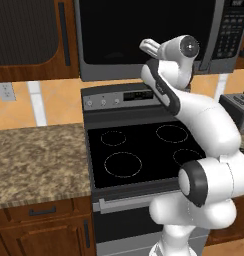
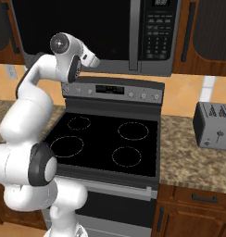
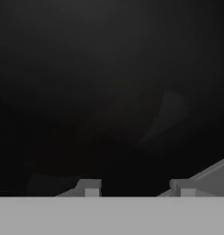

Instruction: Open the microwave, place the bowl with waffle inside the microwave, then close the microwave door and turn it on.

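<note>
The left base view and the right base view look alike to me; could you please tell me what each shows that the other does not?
The left base view shows more of the granite counter left of the stove and of a wall outlet. The right base view alone shows the whole toaster, standing on the counter right of the stove. Both show the black-topped stove, its four burner rings bare, the microwave with its door shut, its keypad and the white arm raised in front of it.
</note>
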Motion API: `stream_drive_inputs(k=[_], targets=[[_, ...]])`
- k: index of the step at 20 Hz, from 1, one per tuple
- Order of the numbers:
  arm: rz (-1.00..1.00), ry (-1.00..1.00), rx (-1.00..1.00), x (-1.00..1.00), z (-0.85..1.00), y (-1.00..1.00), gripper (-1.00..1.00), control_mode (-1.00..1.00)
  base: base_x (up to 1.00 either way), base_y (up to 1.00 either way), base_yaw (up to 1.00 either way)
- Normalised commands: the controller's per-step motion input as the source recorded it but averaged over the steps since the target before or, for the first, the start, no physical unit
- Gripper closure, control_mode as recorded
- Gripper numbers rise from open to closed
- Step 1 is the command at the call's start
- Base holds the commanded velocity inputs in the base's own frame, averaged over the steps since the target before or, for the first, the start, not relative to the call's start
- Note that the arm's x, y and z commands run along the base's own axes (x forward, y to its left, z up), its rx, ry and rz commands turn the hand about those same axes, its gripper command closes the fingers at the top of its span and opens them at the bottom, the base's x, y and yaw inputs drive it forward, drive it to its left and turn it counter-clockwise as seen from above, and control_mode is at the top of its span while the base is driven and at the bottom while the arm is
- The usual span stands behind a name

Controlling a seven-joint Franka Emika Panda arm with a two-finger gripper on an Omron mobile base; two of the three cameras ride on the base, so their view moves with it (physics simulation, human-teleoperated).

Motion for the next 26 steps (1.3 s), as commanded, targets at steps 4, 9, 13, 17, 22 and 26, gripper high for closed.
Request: stream_drive_inputs(k=[4,9,13,17,22,26], targets=[[0.01,-0.01,0.00,-0.85,-0.32,-0.58,-1.00,-1.00,0.00,0.00,0.00],[-0.02,-0.11,0.02,-1.00,-0.12,-0.96,-1.00,-1.00,0.00,0.00,0.00],[-0.10,-0.02,0.08,-1.00,0.12,-1.00,-1.00,-1.00,0.00,0.00,0.00],[-0.13,0.00,0.28,-0.78,0.29,-1.00,-1.00,-1.00,0.00,0.00,0.00],[-0.17,0.03,0.27,-0.11,0.43,-0.84,-1.00,-1.00,0.00,0.00,0.00],[-0.21,-0.03,0.44,-0.30,0.00,-0.76,-1.00,-1.00,0.00,0.00,0.00]])
